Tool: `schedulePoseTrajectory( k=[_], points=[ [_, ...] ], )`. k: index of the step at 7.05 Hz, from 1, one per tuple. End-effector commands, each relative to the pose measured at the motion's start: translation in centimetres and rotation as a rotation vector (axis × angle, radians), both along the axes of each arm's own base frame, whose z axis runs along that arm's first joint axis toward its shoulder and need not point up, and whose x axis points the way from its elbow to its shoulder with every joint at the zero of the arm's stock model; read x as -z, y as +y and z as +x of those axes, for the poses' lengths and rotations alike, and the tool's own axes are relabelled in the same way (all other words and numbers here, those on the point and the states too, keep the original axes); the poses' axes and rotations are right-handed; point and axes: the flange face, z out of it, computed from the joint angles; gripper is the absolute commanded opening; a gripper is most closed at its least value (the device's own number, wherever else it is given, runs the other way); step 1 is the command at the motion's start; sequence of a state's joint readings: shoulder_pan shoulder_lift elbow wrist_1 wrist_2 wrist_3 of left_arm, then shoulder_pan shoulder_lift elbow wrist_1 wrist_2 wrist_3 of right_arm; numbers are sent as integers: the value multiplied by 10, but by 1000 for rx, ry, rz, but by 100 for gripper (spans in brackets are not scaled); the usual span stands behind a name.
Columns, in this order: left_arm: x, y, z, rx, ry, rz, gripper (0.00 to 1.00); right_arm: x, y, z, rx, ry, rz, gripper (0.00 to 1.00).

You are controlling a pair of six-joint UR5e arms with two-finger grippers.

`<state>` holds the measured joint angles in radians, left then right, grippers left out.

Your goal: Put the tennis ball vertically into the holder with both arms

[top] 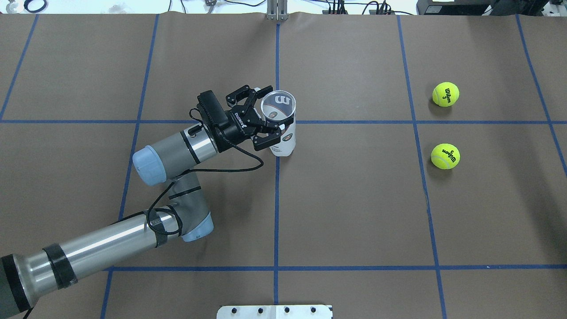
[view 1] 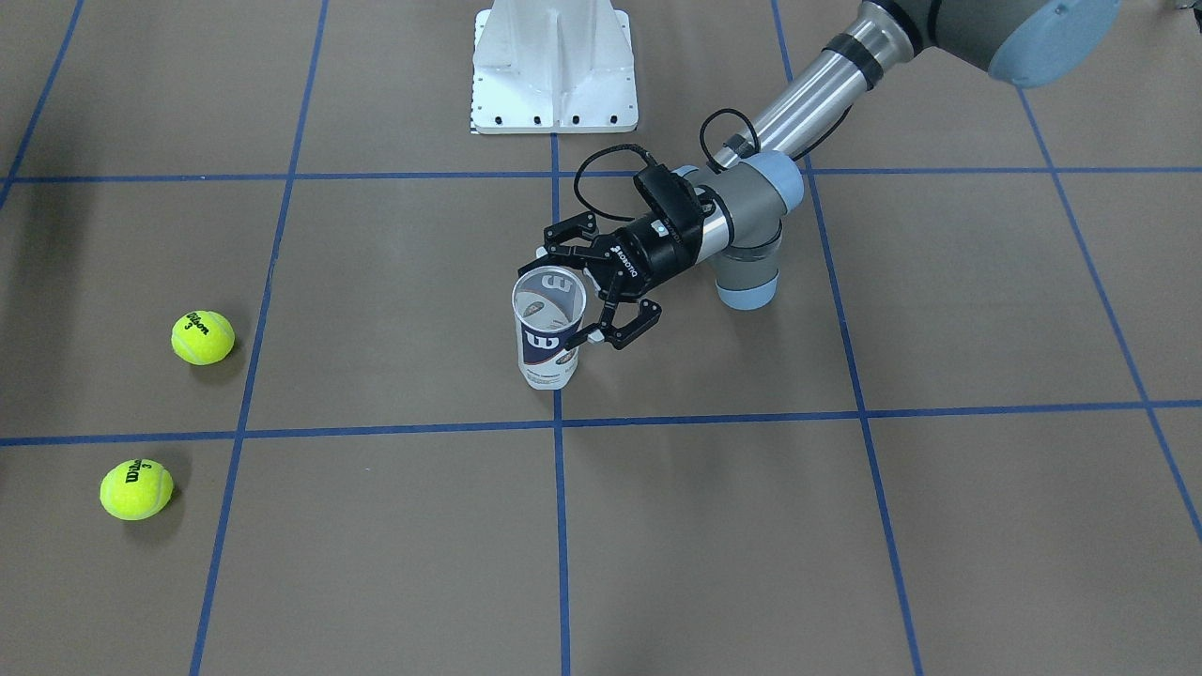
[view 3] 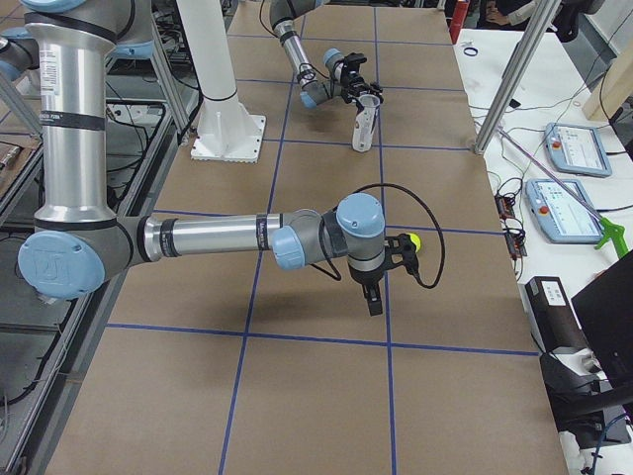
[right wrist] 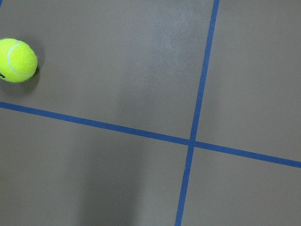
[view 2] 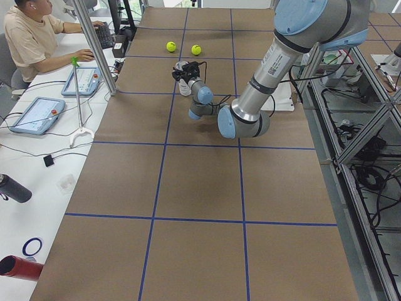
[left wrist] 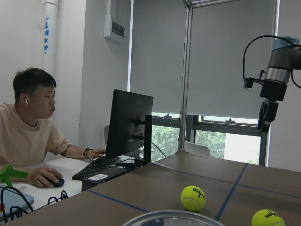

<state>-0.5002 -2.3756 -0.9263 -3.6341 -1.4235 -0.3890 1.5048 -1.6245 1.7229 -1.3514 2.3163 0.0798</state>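
The holder (view 1: 548, 330), a clear can with a navy Wilson label, stands upright and empty near the table's middle (top: 279, 125). My left gripper (view 1: 575, 293) is open, with one finger on each side of the can's upper part (top: 262, 116); I see no firm contact. The can's rim (left wrist: 171, 219) shows at the bottom of the left wrist view. Two yellow tennis balls (top: 445, 94) (top: 445, 156) lie on the table on my right side. My right gripper (view 3: 374, 295) hangs pointing down above the table near one ball (right wrist: 18, 60). I cannot tell whether it is open or shut.
The white pedestal base (view 1: 554, 66) stands at the robot's edge of the table. Blue tape lines grid the brown surface. An operator (left wrist: 33, 127) sits at a side desk with a monitor, beyond the table edge.
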Motion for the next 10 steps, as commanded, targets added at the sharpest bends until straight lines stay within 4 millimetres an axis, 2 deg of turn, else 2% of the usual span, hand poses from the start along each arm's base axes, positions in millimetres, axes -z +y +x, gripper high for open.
schedulePoseTrajectory(
  k=[1, 3, 4, 5, 7, 9, 10],
  points=[
    [1, 0, 3, 1, -15, -5, 99, -1, 1, 0, 0, 0, -2, 100],
    [2, 14, 14, 12, -42, 34, 99, -1, 1, 0, 0, -1, -2, 100],
    [2, 14, 14, 13, -44, 35, 99, 1, 1, -2, 5, -22, -6, 100],
    [3, 14, 16, 10, -54, 31, 99, 10, 1, -16, -4, -55, -34, 100],
    [3, 14, 17, 10, -58, 29, 99, 46, -2, -62, -33, -97, -68, 100],
    [3, 14, 17, 9, -58, 28, 99, 66, -1, -127, -99, -145, -85, 100],
    [2, 14, 16, 9, -59, 27, 99, 80, -4, -166, -144, -145, -92, 99]
  ],
)
